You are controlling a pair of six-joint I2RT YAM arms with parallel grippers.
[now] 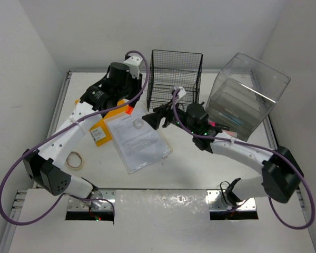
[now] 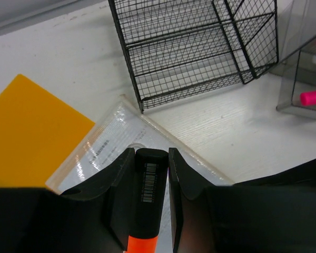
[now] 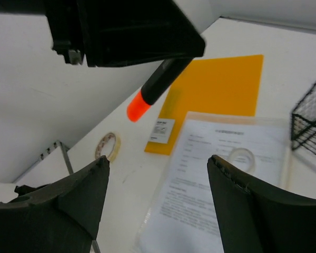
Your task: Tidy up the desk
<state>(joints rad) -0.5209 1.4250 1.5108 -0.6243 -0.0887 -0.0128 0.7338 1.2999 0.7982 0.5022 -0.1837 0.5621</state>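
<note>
The desk [image 1: 200, 163] is a white tabletop with metal rails. My left gripper [image 2: 150, 155] is shut on a black marker with an orange end [image 2: 150, 179] and holds it in the air above the papers. From the right wrist the marker [image 3: 158, 87] slants down out of the left gripper [image 3: 126, 31], orange end lowest. My right gripper [image 3: 158, 161] stands open just below and beside that end, touching nothing. In the top view the two grippers meet near the desk's middle, left [image 1: 128, 104], right [image 1: 150, 120].
A clear sleeve with a printed sheet [image 1: 139, 139] carries a clear tape ring [image 1: 139, 125]. An orange folder [image 1: 109, 113] lies to its left, a masking tape roll [image 1: 76, 159] nearer. A black wire rack [image 1: 175, 79] and clear drawer box [image 1: 247, 97] holding a pink marker [image 2: 312, 97] stand behind.
</note>
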